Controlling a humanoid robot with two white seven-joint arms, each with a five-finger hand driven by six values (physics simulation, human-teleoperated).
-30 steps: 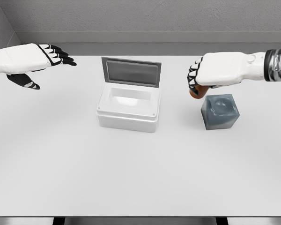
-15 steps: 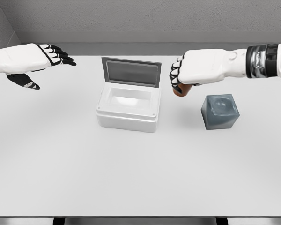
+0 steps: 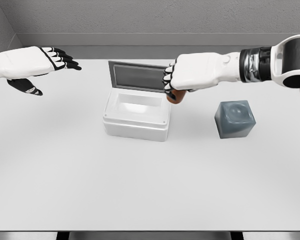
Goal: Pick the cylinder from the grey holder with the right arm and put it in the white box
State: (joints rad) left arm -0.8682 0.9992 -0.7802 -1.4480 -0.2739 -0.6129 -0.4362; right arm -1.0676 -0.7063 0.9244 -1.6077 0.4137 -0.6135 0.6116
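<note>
Right hand (image 3: 182, 80) around cylinder (image 3: 176, 96), beside box (image 3: 135, 125)

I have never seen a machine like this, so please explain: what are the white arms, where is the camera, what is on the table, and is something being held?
This is a computer simulation of a humanoid robot, seen from a camera on its head, looking down at a white table. The two white arms are the robot's own. The left hand hovers at the upper left, fingers spread, holding nothing. The right hand reaches in from the right and is closed around a small brown cylinder, of which only the lower end shows. It is at the right edge of the white box, whose lid stands open at the back. To the right stands the grey holder, now with nothing in its hollow. The cylinder is not yet inside the box.
</note>
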